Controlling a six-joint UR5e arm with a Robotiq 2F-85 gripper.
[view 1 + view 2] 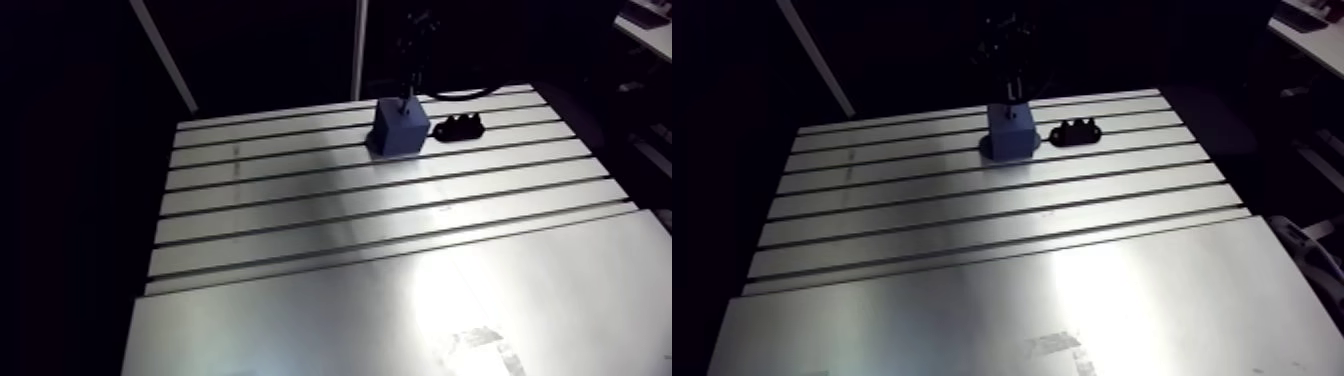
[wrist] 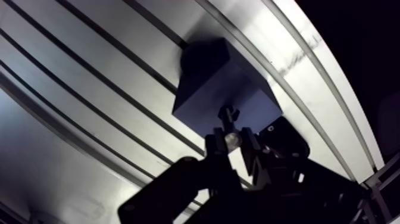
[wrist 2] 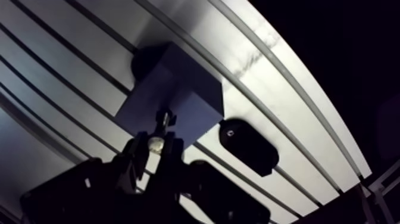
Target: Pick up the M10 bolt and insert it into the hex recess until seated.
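Note:
A blue block (image 1: 402, 127) stands at the far end of the slotted table (image 1: 350, 230). In the wrist view my gripper (image 2: 231, 143) is shut on the M10 bolt (image 2: 227, 118). The bolt's shank sits between the fingertips and its head points ahead at the top face of the blue block (image 2: 226, 89). The head lies over that face; whether it touches is not visible. No hex recess shows, as the bolt covers that spot. In the arm view the gripper hangs dark directly above the block.
A black holder (image 3: 247, 146) lies on the table close beside the block, also seen as the black holder (image 1: 1075, 132) in the arm view. Long slots run across the far half of the table; a smooth plate (image 1: 1052, 310) covers the near half.

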